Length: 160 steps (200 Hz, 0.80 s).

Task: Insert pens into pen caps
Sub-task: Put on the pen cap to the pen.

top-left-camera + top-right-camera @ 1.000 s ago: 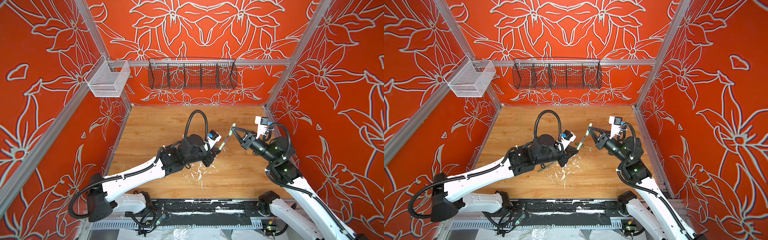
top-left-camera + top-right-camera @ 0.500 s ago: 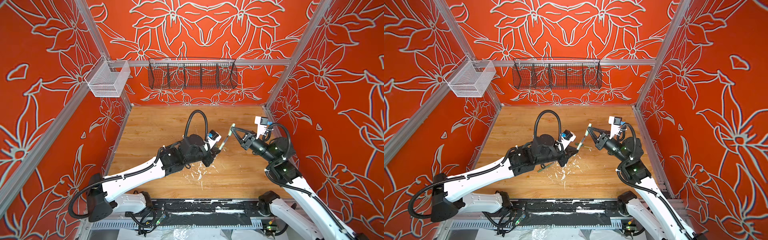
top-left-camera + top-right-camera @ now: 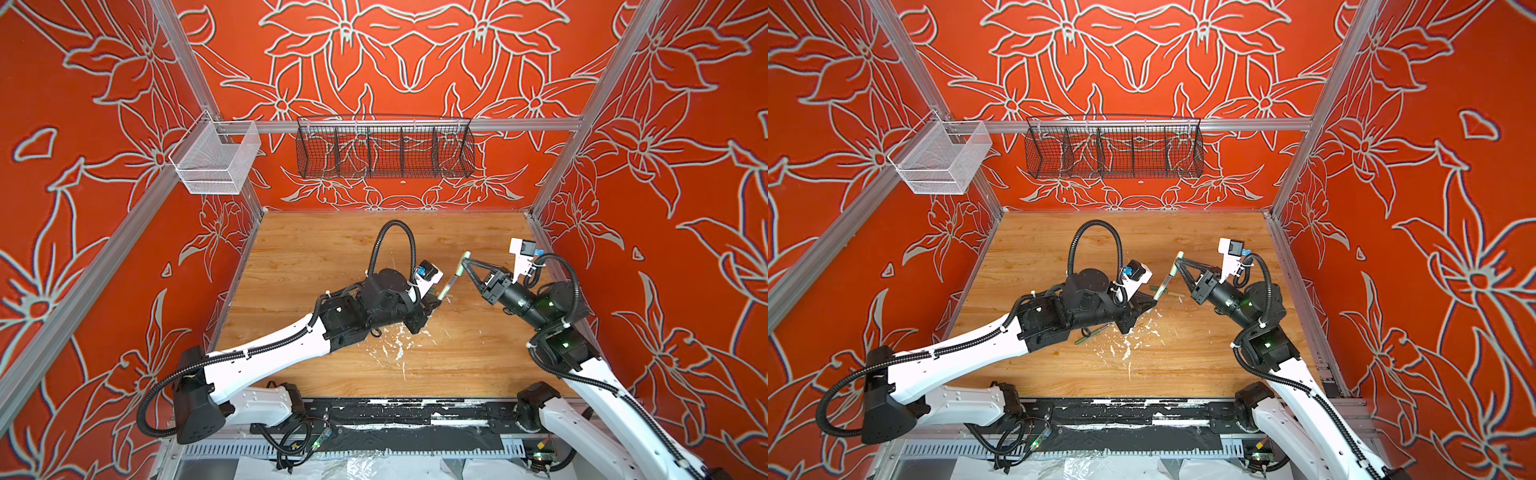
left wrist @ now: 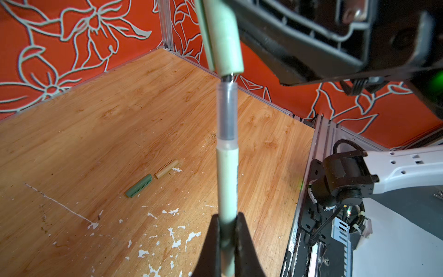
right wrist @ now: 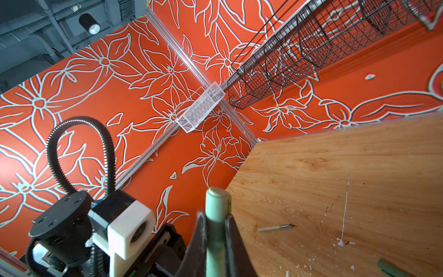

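1. Mint-green against the wooden table [image 3: 332,257], the pen [image 3: 446,287] in both top views slants up from the left gripper [image 3: 435,301] toward the right gripper [image 3: 465,262], which pinches the matching cap [image 3: 466,254] — both are raised off the wood.
2. Left wrist view: the left gripper's jaws are clamped on the pen's barrel. Its dark tip [image 4: 227,80] is just entering the cap's mouth, with the long axes nearly in line. 2 spare caps, a green cap [image 4: 139,185] and a tan cap [image 4: 166,169], lie on the table.
3. Right wrist view: the right gripper's jaws are closed around the cap, its rounded end pointing away from the pen. The coming push, I judge, must run straight along that shared axis — either arm could drive it.
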{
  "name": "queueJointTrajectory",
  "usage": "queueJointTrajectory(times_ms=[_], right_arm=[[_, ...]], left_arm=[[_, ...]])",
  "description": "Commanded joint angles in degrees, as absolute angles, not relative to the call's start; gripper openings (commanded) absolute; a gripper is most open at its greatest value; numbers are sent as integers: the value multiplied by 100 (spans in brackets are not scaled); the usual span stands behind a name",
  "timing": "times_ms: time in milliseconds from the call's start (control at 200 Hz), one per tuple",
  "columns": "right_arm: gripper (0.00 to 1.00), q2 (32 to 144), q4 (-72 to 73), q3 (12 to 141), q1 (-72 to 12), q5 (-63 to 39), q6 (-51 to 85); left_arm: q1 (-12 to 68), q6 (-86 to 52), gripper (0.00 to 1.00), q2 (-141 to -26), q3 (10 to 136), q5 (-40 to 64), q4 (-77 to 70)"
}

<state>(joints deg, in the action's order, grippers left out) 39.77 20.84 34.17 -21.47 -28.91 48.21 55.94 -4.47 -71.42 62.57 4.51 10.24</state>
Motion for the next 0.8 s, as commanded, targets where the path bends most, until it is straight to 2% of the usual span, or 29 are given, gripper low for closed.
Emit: queueJointTrajectory(times_ms=[0, 410, 796], right_arm=[[0, 3846, 2470, 3275, -2127, -2791, 5081], [0, 3630, 2926, 2924, -2136, -2691, 5299], [0, 3667, 2319, 3337, -2188, -2977, 4731]], left_arm=[[5625, -387, 0, -7097, 6294, 360, 783], [5625, -317, 0, -7061, 6293, 299, 511], [5625, -161, 0, -7070, 6394, 255, 397]])
